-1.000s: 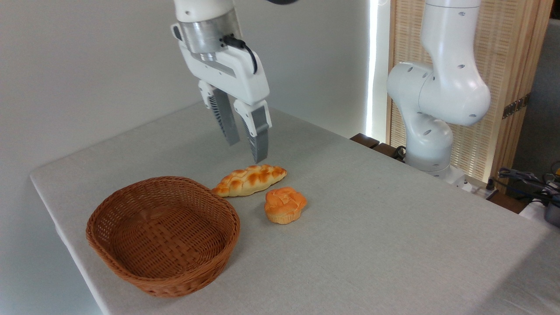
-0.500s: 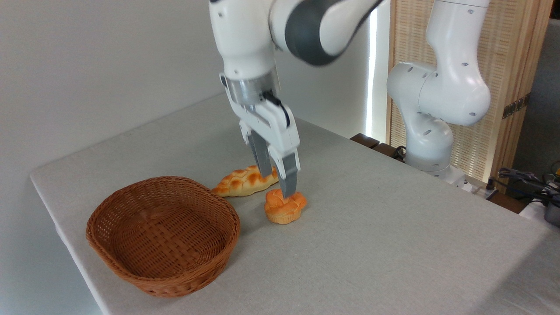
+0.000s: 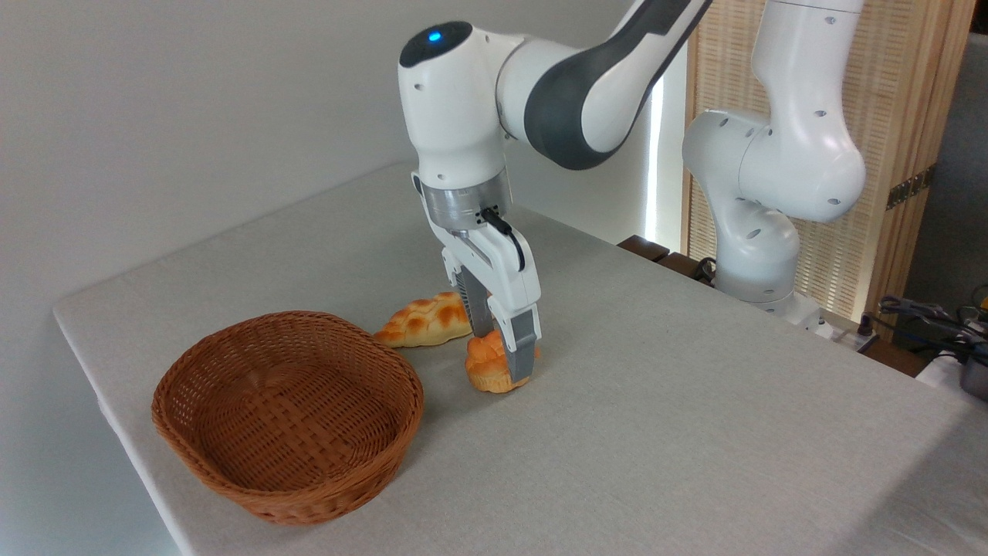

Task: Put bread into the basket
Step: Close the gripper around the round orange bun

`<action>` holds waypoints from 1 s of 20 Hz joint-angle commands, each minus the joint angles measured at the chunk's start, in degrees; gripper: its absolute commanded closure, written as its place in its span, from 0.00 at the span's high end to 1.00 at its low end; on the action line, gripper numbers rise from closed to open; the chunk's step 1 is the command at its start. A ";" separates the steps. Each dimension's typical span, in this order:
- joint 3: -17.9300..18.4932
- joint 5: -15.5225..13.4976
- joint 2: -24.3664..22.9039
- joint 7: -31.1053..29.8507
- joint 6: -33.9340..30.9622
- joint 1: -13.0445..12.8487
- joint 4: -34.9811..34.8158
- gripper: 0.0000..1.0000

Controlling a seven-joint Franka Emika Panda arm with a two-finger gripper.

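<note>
Gripper (image 3: 503,357) spread astride bun (image 3: 488,363), not yet pinching; risks squashing soft crust, or nudging loaf (image 3: 421,320) just behind.

Grey table (image 3: 695,432), wicker basket (image 3: 287,413), braided loaf (image 3: 423,320), round bun (image 3: 488,364) resting on it

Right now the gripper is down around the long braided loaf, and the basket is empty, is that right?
Not quite. The camera view shows the gripper down around the small round bun, not the braided loaf behind it. The basket is empty.
</note>
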 commanded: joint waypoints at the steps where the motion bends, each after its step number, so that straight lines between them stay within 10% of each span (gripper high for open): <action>1: 0.66 0.02 -0.66 1.41 2.63 -0.30 -1.61 0.53; 3: 0.66 -0.06 -0.57 1.41 2.63 -0.30 -1.61 0.30; 15: 0.66 -0.06 -1.01 1.41 0.10 -0.21 -0.65 0.28; 20: 1.96 -1.20 0.39 1.41 -13.97 -0.21 14.70 0.31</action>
